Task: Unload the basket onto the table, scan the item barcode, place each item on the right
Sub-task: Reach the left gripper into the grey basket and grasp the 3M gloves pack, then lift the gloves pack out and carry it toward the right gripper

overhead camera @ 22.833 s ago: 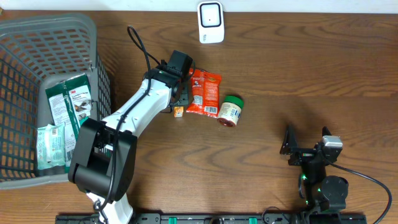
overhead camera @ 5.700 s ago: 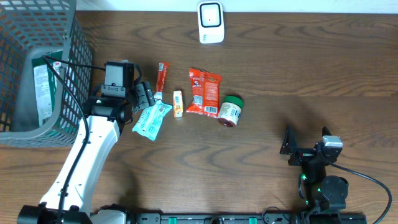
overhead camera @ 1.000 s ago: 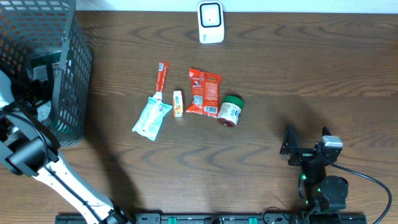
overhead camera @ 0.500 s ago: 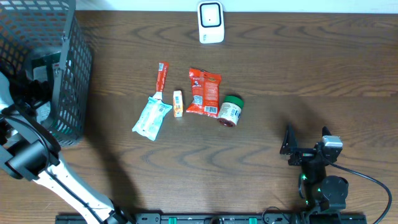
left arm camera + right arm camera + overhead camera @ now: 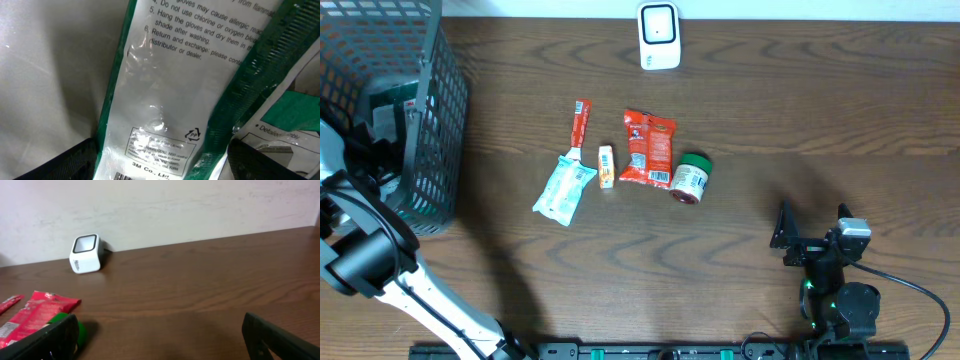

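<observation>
On my left wrist feed the back of the glove packet (image 5: 165, 100) reads "gloves may cause allergic reac…", "Do not use chlorine or oxygen ble…", "5. Hang the gloves and dry them in… shade after washing." and "6. Return and exchange: please cont… distributor or dealer." Lower down I see small print ending "3M Co., Ltd.", a recycling triangle (image 5: 193, 134) marked "PP", and the top of a barcode (image 5: 122, 176). A white label (image 5: 280, 134) beside it begins "Detail…". Print on the red pouch (image 5: 648, 148) is too small to read.
</observation>
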